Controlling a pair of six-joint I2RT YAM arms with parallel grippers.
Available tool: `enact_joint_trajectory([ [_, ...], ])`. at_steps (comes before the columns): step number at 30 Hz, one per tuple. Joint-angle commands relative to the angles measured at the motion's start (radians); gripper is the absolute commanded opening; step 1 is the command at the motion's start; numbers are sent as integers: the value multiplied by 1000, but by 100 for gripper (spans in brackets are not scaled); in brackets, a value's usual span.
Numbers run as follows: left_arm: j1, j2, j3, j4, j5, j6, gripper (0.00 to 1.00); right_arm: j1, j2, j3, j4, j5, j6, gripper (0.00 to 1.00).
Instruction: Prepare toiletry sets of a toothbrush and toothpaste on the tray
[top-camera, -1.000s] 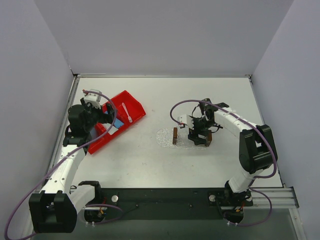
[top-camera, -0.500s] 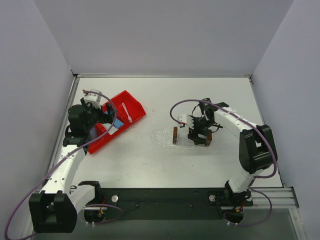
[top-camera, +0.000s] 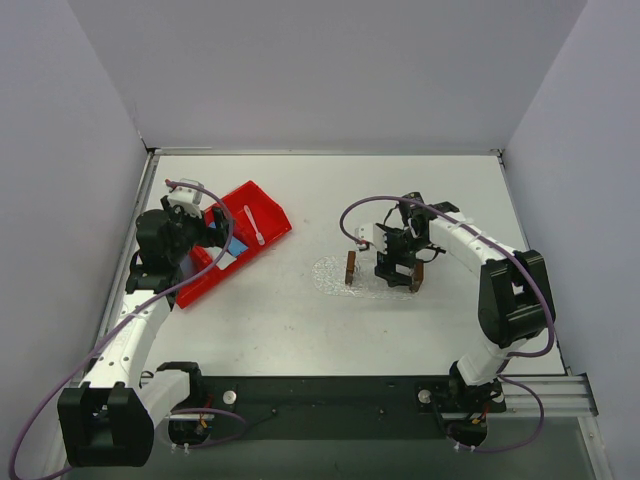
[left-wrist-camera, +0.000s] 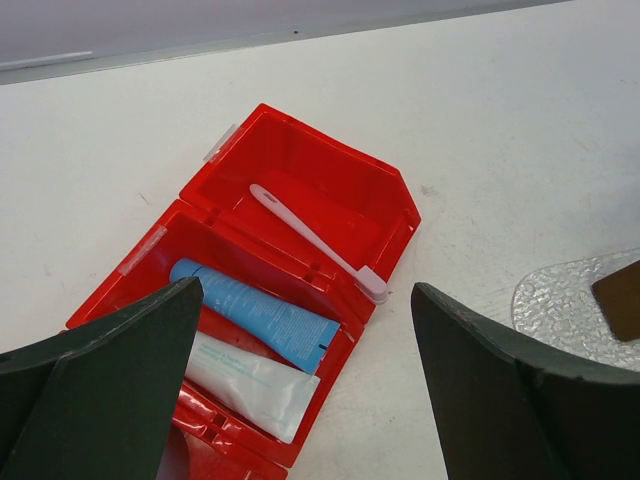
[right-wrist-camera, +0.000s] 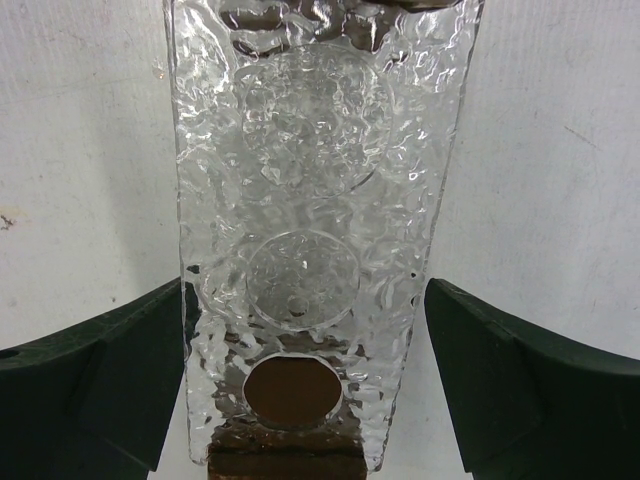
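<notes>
Over the red bin (left-wrist-camera: 340, 215), left pincer (left-wrist-camera: 308, 292) spread wide, right pincer (right-wrist-camera: 305, 290) apart, straddling the tray (right-wrist-camera: 310, 150).

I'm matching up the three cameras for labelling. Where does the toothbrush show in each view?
Top external: the toothbrush lies in the far compartment of the red bin, left of centre.
Left wrist: the toothbrush lies diagonally in the bin's upper compartment, near the picture's middle.
Right wrist: not in it.
Shared landmark: the red bin, with the blue tube in the next compartment, in both of those views.
</notes>
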Motion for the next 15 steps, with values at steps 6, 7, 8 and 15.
enact_joint_trajectory([
  [6, 4, -22, 1, 40, 16, 14, 96, -5, -47, 44, -60, -15, -36, 90],
  [7, 4, -22, 1, 40, 18, 14, 96, -5, -44, 47, -66, -16, -42, 90],
  [8, 4, -22, 1, 40, 18, 14, 96, -5, -41, 50, -80, -18, -45, 89],
  [15, 4, -25, 1, 40, 16, 14, 96, 5, -40, 44, -94, -15, -67, 87],
])
